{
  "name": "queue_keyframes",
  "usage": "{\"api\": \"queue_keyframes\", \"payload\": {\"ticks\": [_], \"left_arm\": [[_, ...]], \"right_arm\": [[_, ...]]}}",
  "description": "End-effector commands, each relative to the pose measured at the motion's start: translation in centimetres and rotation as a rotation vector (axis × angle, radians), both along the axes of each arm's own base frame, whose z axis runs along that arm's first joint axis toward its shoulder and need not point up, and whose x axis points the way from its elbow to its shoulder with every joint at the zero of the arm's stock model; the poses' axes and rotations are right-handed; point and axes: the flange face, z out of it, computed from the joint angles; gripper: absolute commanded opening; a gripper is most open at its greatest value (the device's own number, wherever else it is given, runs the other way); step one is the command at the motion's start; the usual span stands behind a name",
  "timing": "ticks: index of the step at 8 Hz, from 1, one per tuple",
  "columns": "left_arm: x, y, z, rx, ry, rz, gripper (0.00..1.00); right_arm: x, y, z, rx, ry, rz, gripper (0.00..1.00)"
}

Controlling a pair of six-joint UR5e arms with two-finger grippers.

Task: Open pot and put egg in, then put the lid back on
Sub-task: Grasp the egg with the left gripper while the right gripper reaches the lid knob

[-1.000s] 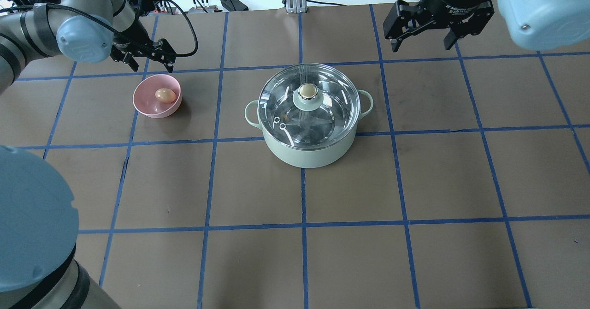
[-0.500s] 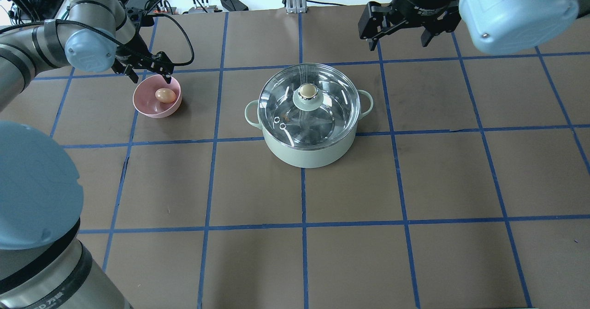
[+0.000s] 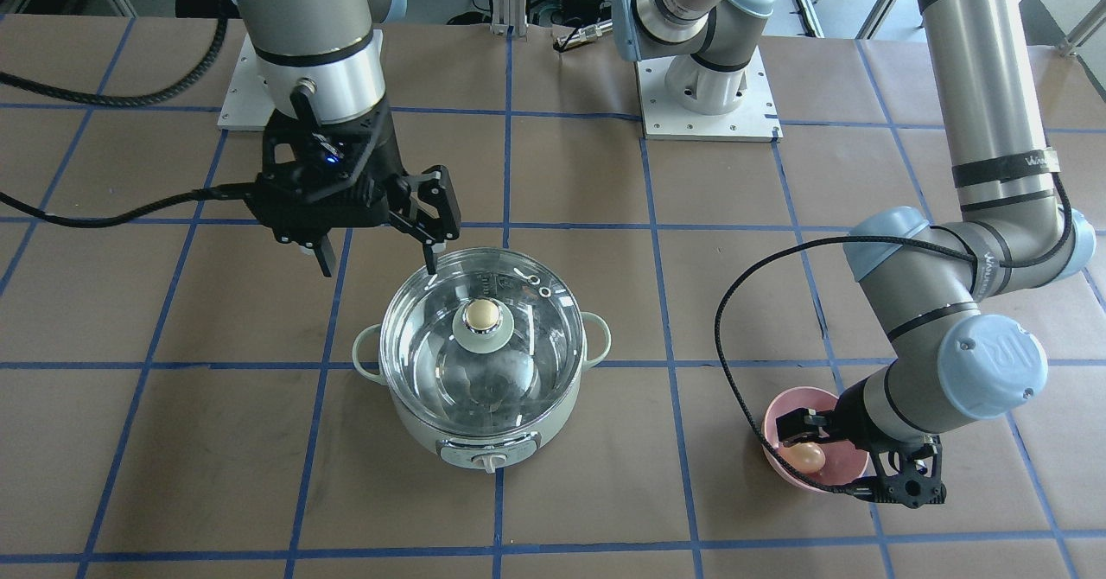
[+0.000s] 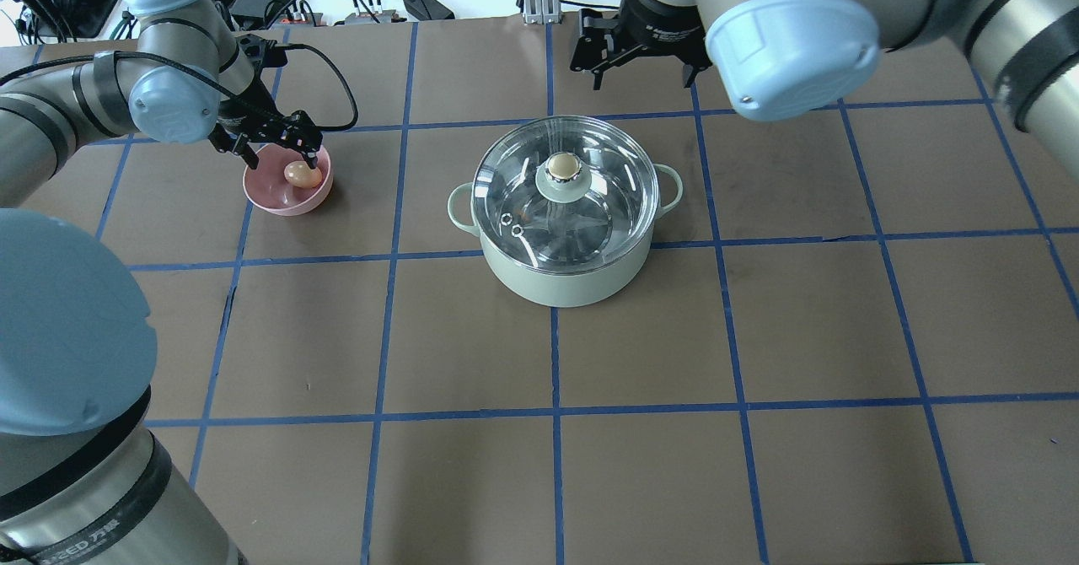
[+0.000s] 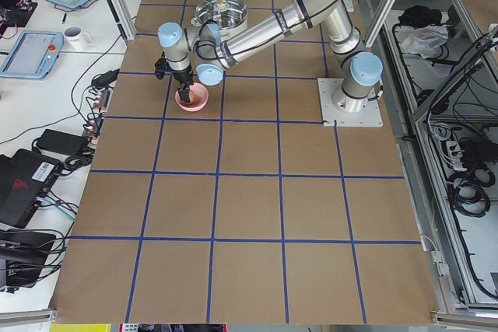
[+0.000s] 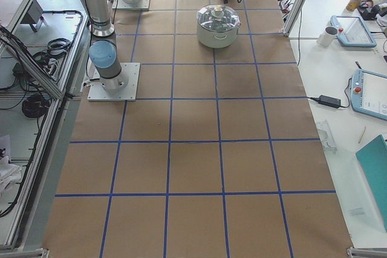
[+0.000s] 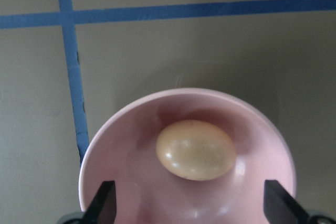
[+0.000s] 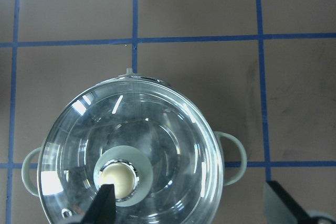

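the pot (image 4: 560,282) stands about halfway along the desk (image 4: 759,337), nearer to the edge far from the robot, with the lid (image 4: 603,156) closed on it and sitting level on the rim. the egg (image 7: 195,149) lies in a pink bowl (image 4: 274,201), which stands toward the desk's left end from the pot; the two are well apart, with bare desk and one blue tape line (image 4: 394,185) between them. the left gripper (image 4: 281,157) is low at the bowl, its jaws wide apart, one at each side of the rim; the egg is between them with a gap on both sides. the right gripper (image 3: 378,259) hangs above the lid's edge on the robot's side, jaws apart, holding nothing, clear of the glass. the lid's knob (image 8: 118,179) is at its middle. the desk reaches far past both things toward its two ends
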Motion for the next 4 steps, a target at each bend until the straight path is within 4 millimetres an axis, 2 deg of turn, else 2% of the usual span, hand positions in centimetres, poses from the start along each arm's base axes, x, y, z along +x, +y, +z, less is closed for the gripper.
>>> {"api": "queue_keyframes", "payload": {"ticks": [1,3,4], "left_arm": [[-0.1,0.1,-0.5,0.01,0.003,0.004,1.0],[0.0,0.0,-0.4,0.001,0.001,0.001,1.0],[0.0,-0.1,-0.3,-0.011,0.0,0.001,1.0]], "right_arm": [[6.1,-1.6,-6.4,0.023,-0.027,-0.027,1.0],[7.4,-1.3,-8.6,0.063,-0.024,-0.05,1.0],[7.5,-1.4,-9.4,0.079,-0.017,-0.048,1.0]]}}
